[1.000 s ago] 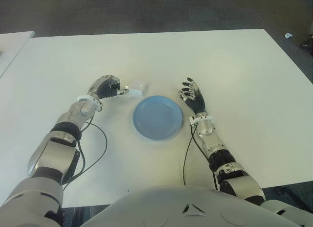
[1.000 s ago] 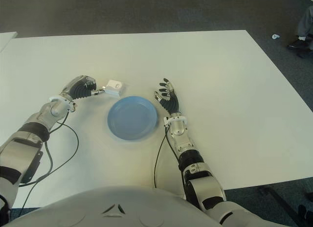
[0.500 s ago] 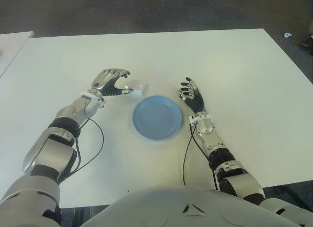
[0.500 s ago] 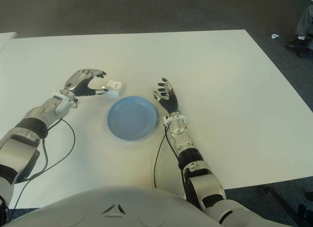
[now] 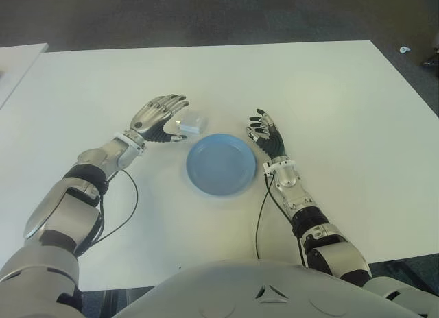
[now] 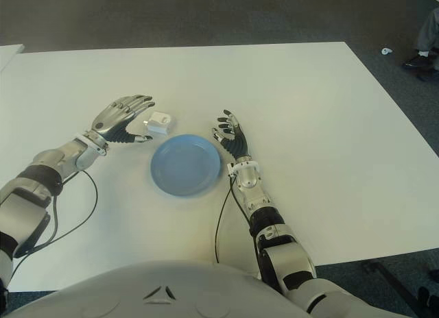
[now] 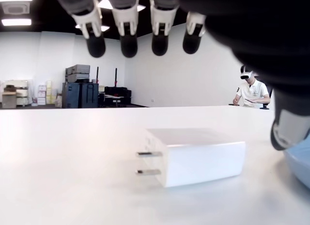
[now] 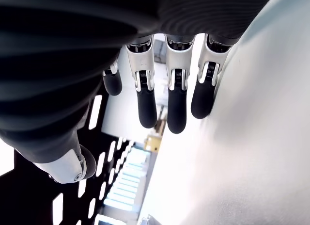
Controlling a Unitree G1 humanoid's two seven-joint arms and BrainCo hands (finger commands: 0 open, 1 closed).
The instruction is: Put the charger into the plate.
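- On the white surface [image 5: 329, 92] in front of me there is one charger [image 5: 192, 123] and one blue plate [image 5: 221, 164], and I count nothing else lying on it.
- The charger is a small white block lying flat on the surface, just beyond the plate's far-left edge and outside its rim; I cannot tell whether the two touch.
- In my left wrist view the charger [image 7: 193, 155] shows two metal prongs sticking out sideways from one end, and a bit of the plate's blue rim shows near its other end.
- My left hand [image 5: 156, 116] is just left of the charger, fingers spread and stretched out over it, holding nothing; four fingertips [image 7: 128, 45] hang in a row above the charger with a clear gap beneath them.
- My right hand [image 5: 269, 136] is at the plate's right edge, palm facing left, fingers loosely apart and empty; my right wrist view shows four fingers [image 8: 176, 106] hanging relaxed with nothing between them.
- The plate has nothing in it.
- One person sits far back in the room in my left wrist view, at a desk.
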